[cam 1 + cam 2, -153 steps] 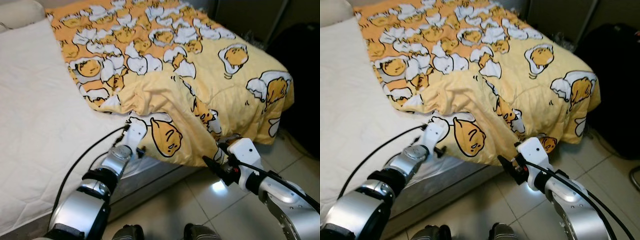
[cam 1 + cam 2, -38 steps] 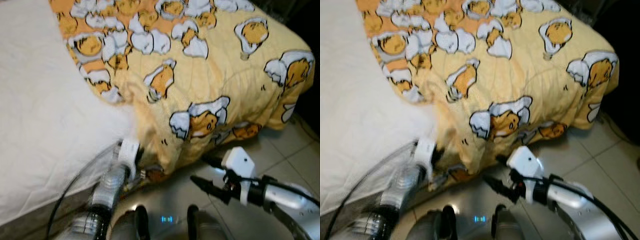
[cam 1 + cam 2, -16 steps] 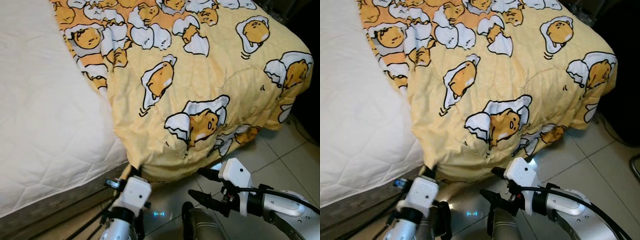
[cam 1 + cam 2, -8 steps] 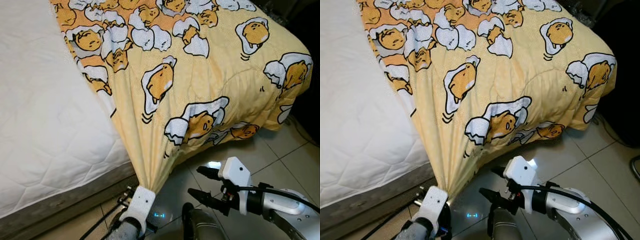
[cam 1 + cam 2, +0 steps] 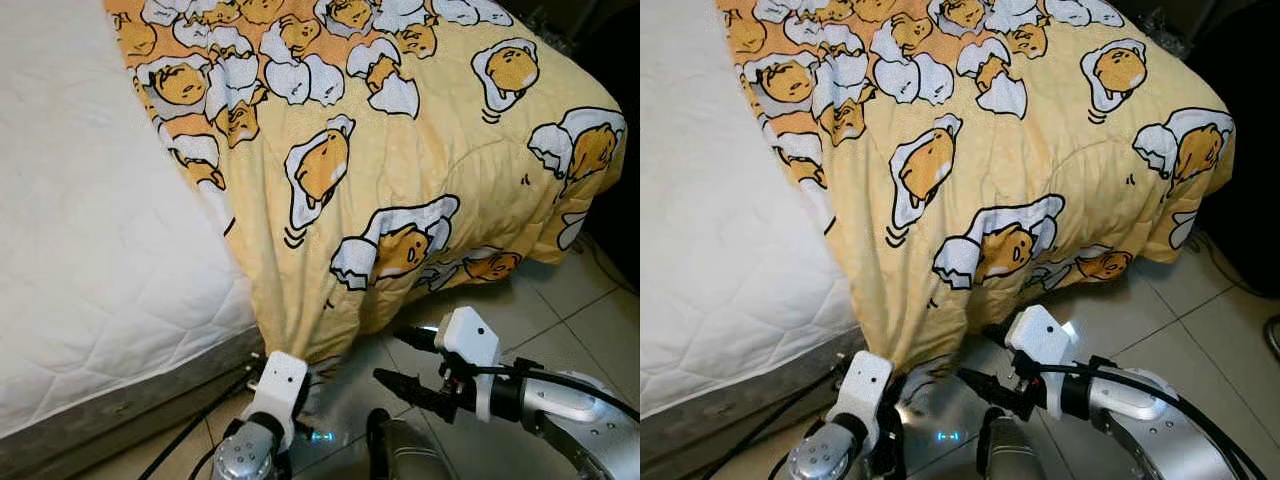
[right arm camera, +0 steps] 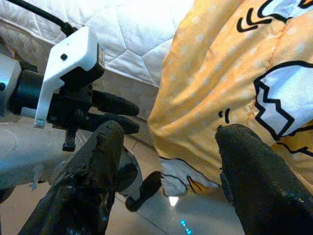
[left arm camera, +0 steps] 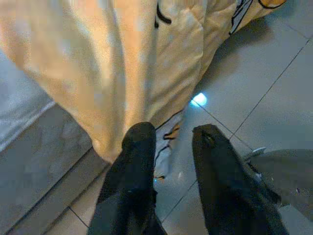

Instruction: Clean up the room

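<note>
A yellow blanket (image 5: 400,150) printed with egg characters covers the bed's right side, and its corner (image 5: 300,340) hangs slack over the edge towards the floor. My left gripper (image 7: 173,142) is just below that corner, open; the hem (image 7: 164,147) hangs in front of its fingertips, not pinched. From the head camera its white wrist housing (image 5: 280,385) shows under the cloth. My right gripper (image 5: 388,356) hovers low over the floor to the right of the corner, wide open and empty, pointing at the blanket (image 6: 220,88) and at the left gripper (image 6: 112,112).
The bare white quilted mattress (image 5: 100,230) lies to the left on a grey bed base (image 5: 130,400). Glossy tile floor (image 5: 590,320) runs along the bed's foot. Something dark (image 5: 625,150) stands at the far right. My foot (image 5: 400,450) is near the bottom edge.
Half a second ago the blanket corner was stretched taut down to my left gripper. It now hangs loose, and the left fingers have opened off it. The right arm has barely moved.
</note>
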You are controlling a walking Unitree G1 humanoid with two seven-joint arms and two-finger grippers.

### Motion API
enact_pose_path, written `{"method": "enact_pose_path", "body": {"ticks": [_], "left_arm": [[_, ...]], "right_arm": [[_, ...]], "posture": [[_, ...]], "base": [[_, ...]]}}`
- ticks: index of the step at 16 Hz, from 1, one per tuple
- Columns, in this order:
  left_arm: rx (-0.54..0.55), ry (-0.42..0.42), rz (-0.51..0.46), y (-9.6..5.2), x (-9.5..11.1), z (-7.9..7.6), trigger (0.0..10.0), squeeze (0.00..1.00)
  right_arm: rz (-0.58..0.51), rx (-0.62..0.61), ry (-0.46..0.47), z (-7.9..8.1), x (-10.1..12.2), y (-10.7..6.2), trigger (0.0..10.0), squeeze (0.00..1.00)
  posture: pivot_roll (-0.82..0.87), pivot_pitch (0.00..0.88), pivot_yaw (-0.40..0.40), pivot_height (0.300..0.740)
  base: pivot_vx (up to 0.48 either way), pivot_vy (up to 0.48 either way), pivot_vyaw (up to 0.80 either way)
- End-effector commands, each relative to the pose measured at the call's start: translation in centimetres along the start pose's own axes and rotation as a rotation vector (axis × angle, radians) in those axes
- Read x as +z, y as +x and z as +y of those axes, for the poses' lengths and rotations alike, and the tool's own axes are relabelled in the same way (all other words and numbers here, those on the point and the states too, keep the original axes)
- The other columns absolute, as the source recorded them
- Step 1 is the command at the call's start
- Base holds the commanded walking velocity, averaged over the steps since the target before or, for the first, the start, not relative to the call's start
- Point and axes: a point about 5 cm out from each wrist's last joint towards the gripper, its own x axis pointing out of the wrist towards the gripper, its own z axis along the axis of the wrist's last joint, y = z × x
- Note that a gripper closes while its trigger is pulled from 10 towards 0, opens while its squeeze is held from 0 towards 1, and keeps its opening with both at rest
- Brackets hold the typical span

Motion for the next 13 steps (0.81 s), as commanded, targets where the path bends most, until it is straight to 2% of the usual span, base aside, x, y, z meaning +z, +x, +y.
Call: {"method": "enact_pose_path", "body": {"ticks": [1,2,4,5,6,7,8,9,10,13], "left_arm": [[-0.003,0.003,0.001,-0.1,-0.1,0.2,10.0,1.00],[0.005,0.006,-0.013,0.1,0.1,0.4,10.0,1.00],[0.162,0.051,-0.144,1.4,3.0,3.6,10.0,1.00],[0.205,0.025,-0.205,2.0,4.5,5.0,10.0,1.00],[0.206,-0.002,-0.264,2.2,6.0,5.7,10.0,1.00],[0.187,-0.045,-0.342,2.1,7.9,6.4,10.0,0.25],[0.174,-0.060,-0.359,2.0,8.5,6.5,10.0,0.25],[0.162,-0.073,-0.374,1.9,9.0,6.6,10.0,0.00],[0.141,-0.068,-0.412,1.2,10.2,7.0,10.0,0.00],[0.137,-0.015,-0.462,-0.3,11.3,7.9,10.0,0.00]], "right_arm": [[0.005,-0.001,-0.004,0.1,-0.2,0.1,10.0,0.00],[0.002,-0.005,-0.005,0.0,-0.2,0.2,10.0,0.00],[-0.021,-0.049,-0.013,-0.6,0.1,0.4,10.0,0.00],[-0.041,-0.090,-0.003,-1.0,0.3,0.5,10.0,0.00],[-0.067,-0.138,0.006,-1.2,0.6,0.6,10.0,0.00],[-0.091,-0.242,0.026,-1.9,0.7,1.0,10.0,0.00],[-0.091,-0.288,0.034,-2.2,0.6,1.2,10.0,0.00],[-0.103,-0.343,0.051,-2.6,0.6,1.4,10.0,0.00],[-0.132,-0.506,0.106,-3.7,0.6,2.0,10.0,0.00],[-0.261,-0.684,0.241,-4.8,1.4,2.9,10.0,0.00]], "posture": [[-0.13,0.210,0.059,0.740],[-0.13,0.207,0.061,0.740],[-0.14,0.179,0.082,0.740],[-0.15,0.160,0.088,0.740],[-0.14,0.145,0.089,0.740],[-0.14,0.125,0.089,0.740],[-0.13,0.119,0.088,0.740],[-0.13,0.097,0.086,0.740],[-0.11,0.060,0.079,0.740],[-0.08,0.001,0.049,0.740]], "base": [[0.000,0.000,0.00],[0.000,0.000,0.00],[0.000,0.000,0.00],[0.000,0.000,0.00],[0.000,0.000,0.00],[0.000,0.000,0.00],[0.000,0.000,0.00],[0.000,0.000,0.00],[0.000,0.000,-0.57],[0.000,0.000,-0.80]]}}
